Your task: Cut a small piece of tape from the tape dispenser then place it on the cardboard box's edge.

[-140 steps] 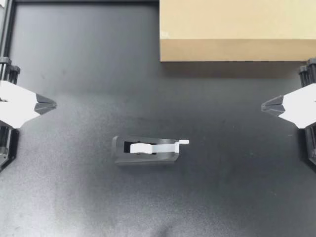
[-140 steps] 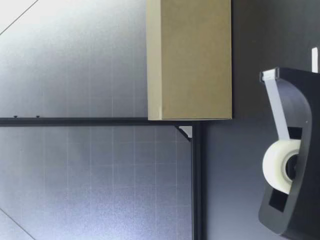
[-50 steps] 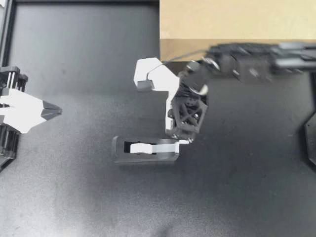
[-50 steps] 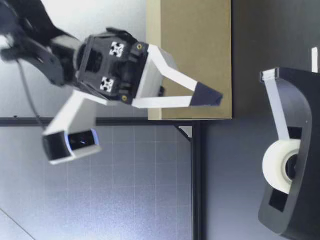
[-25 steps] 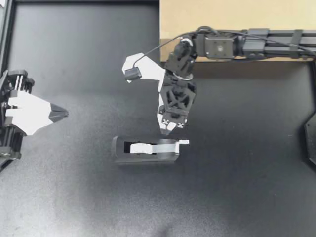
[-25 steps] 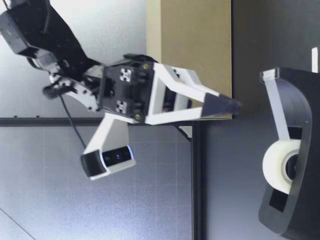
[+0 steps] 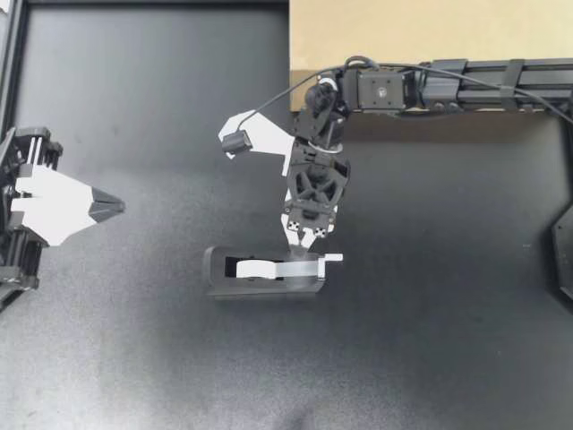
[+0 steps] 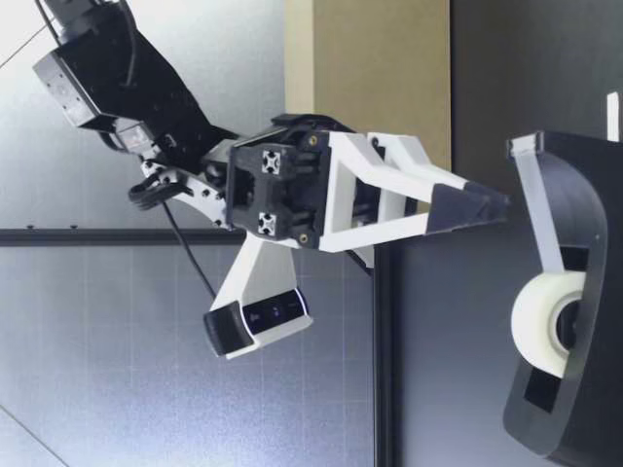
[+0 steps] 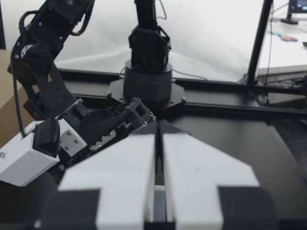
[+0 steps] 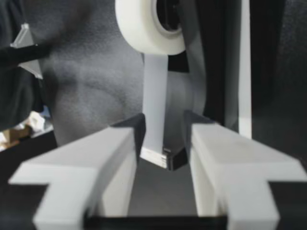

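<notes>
A black tape dispenser [image 7: 304,285] lies at the table's middle, with a white tape roll [image 7: 252,267] and a strip running to the cutter, where a tab [image 7: 333,258] sticks out. My right gripper [image 7: 305,236] reaches in from the right and hovers open just behind the cutter end. In the right wrist view the tape strip [image 10: 154,91] runs from the roll [image 10: 151,24] between the open fingers [image 10: 117,148], which stand apart from it. The low view has the right gripper [image 8: 484,206] above the dispenser [image 8: 584,233]. My left gripper [image 7: 115,207] rests shut at the left.
The cardboard box [image 7: 430,27] stands at the table's back right, partly under my right arm [image 7: 466,81]. A black frame rail [image 7: 152,4] borders the table's far edge. My right arm [image 9: 48,96] also shows ahead of the shut left gripper [image 9: 156,132].
My right arm swung in from the right, came down toward the dispenser's cutter end, and its gripper opened. The left gripper crept slightly toward the middle.
</notes>
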Controlling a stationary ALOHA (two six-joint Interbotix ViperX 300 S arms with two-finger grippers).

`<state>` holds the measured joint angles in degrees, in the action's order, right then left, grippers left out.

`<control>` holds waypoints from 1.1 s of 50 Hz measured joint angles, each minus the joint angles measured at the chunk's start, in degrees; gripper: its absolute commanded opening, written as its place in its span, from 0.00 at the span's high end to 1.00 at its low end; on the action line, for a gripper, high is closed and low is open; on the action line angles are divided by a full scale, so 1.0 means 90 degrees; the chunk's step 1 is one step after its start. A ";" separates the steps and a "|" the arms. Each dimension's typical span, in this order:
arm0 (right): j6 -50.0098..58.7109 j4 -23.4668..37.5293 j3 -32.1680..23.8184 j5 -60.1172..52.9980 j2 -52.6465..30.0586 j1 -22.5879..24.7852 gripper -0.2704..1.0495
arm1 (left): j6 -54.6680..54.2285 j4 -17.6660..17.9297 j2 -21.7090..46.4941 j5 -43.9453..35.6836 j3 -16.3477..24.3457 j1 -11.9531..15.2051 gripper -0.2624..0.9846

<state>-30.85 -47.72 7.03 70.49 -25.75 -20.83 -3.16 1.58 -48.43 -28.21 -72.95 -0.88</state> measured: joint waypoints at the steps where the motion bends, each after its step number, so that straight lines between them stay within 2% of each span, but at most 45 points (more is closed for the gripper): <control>1: 0.0000 -0.0010 0.0000 0.0000 -0.0010 0.0000 0.48 | -0.0010 0.0000 0.0000 0.0000 0.0010 0.0000 0.89; 34: -0.0010 -0.0078 0.0000 0.0107 -0.0186 0.0166 0.50 | -0.0010 0.0000 0.0000 0.0000 0.0000 0.0000 0.89; 40: -0.0010 -0.0078 0.0000 0.0117 -0.0186 0.0176 0.56 | -0.0010 0.0000 0.0000 0.0000 0.0000 0.0000 0.89; 55: -0.0010 -0.0078 0.0000 0.0176 -0.0186 0.0176 0.78 | -0.0010 0.0000 0.0000 0.0000 -0.0010 0.0000 0.89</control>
<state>-30.94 -48.43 7.03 72.07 -27.42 -19.25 -3.25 1.58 -48.43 -28.21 -73.04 -0.88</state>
